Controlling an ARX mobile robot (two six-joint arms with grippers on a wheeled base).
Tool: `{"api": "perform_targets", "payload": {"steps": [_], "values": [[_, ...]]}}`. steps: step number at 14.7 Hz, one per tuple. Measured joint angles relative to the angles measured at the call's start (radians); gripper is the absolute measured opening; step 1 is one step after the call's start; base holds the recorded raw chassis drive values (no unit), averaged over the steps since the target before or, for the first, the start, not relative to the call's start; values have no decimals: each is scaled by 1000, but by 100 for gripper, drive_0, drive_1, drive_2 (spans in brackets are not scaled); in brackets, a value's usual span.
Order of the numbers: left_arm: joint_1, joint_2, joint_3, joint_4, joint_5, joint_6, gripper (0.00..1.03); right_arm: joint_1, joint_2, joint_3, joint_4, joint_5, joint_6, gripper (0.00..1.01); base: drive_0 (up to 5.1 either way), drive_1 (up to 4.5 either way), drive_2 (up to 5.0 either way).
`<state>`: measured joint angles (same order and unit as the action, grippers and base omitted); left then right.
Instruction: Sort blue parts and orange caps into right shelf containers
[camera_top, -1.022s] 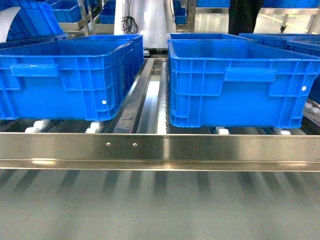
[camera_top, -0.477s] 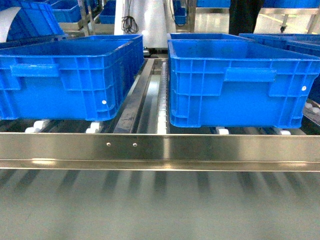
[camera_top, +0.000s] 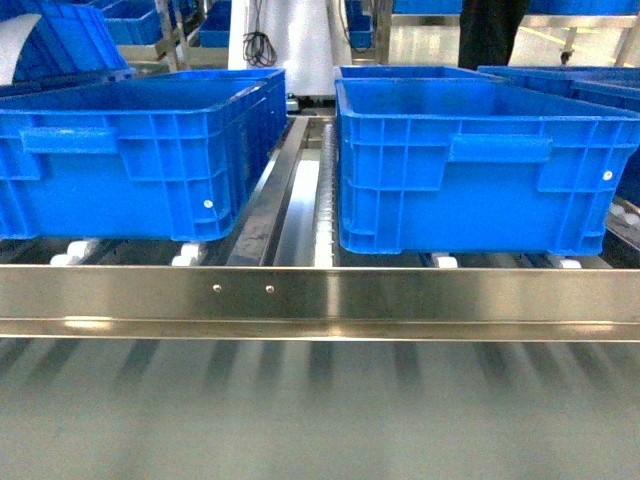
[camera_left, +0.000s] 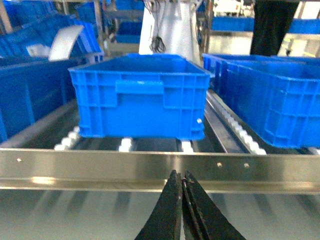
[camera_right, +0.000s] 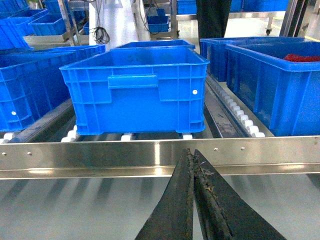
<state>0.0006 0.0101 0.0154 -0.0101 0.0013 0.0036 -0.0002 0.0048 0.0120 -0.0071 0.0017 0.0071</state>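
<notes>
Behind the steel rail (camera_top: 320, 295), two blue bins (camera_top: 470, 165) at 10 & 2 o'clock. L gripper (camera_left: 183, 187) jaws together. R gripper (camera_right: 192, 160) jaws together too, nothing held.

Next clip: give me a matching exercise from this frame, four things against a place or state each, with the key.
Things:
1. left tool
2. left bin
3. right bin
4. steel front rail

Places or states:
A. runs across the whole head view, below the bins
B. on the rollers, right of the centre gap in the head view
C. shut, holding nothing
D. on the rollers, left of the centre gap in the head view

Pairs: 1-C, 2-D, 3-B, 4-A
</notes>
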Motion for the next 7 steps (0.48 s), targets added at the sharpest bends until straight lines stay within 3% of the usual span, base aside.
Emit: {"api": "perform_targets", "payload": {"steps": [5,7], "values": [[0,0,0,5,-2,-1,2,0,0,0,2,-1,-1,2,0,0,0],[0,0,0,5,-2,-2,26,0,0,0,2,-1,-1,26,0,0,0]]}}
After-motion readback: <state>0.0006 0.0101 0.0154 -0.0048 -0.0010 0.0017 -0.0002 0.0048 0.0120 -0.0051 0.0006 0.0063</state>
